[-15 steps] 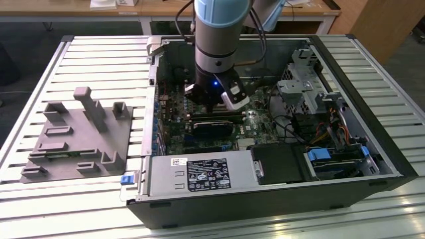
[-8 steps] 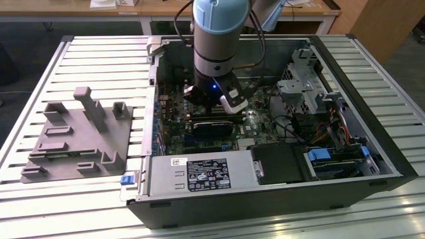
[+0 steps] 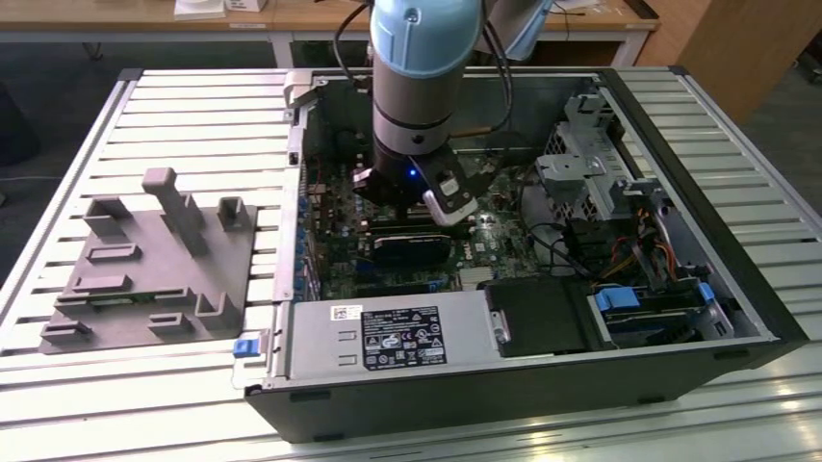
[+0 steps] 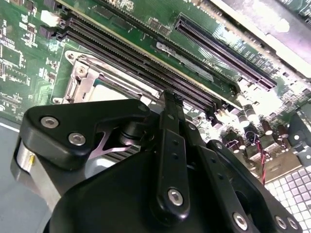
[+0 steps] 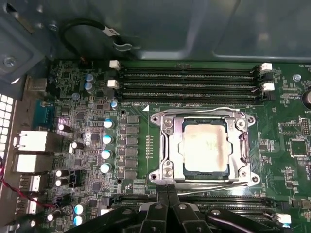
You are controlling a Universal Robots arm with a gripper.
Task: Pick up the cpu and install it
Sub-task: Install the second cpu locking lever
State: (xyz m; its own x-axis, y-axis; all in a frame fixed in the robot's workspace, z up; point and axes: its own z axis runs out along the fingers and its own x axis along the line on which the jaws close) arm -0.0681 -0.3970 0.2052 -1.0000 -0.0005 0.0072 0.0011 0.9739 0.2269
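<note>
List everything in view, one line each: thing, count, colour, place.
computer case: one, black, open on the slatted table.
slatted table: one, pale metal, under everything.
fixture block: one, grey with upright posts, on the table at the exterior view's left of the case.
circuit board: one, green, inside the case.
cpu: one, silver-tan, seated in the socket in the first wrist view.
socket frame: one, metal, around the cpu.
memory slots: several, black, beside the socket.
power supply: one, grey with a label, along the case's near wall.
arm: one, silver and light blue, reaching down into the case.
end effector: one, black, fingers together beside the socket.
</note>
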